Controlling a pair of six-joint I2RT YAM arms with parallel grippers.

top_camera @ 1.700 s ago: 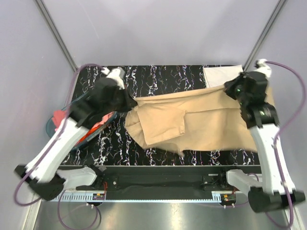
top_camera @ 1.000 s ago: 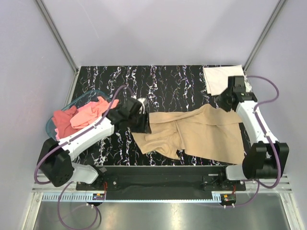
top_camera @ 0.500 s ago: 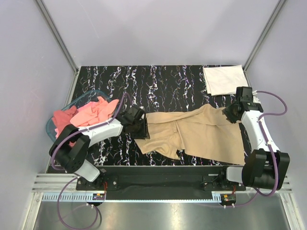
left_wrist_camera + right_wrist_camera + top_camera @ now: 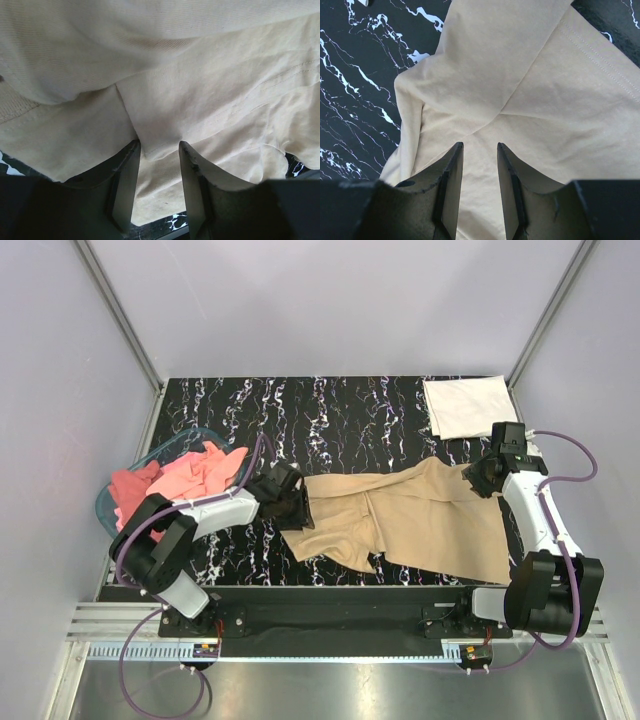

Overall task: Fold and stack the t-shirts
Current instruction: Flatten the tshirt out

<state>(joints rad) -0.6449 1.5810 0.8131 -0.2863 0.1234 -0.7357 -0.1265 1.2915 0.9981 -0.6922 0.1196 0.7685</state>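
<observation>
Across the near half of the black white-veined table (image 4: pixel 340 415), a tan cotton short-sleeved t-shirt (image 4: pixel 425 525) was laid out rumpled, left gripper (image 4: pixel 298 510) set at its left edge, right gripper (image 4: pixel 478 478) at its far right corner, both jaws parted over the cloth, nothing clenched.

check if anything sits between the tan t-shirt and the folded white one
Nothing loose does: bare table lies between tan t-shirt and folded white t-shirt, apart from the right arm above it.
</observation>
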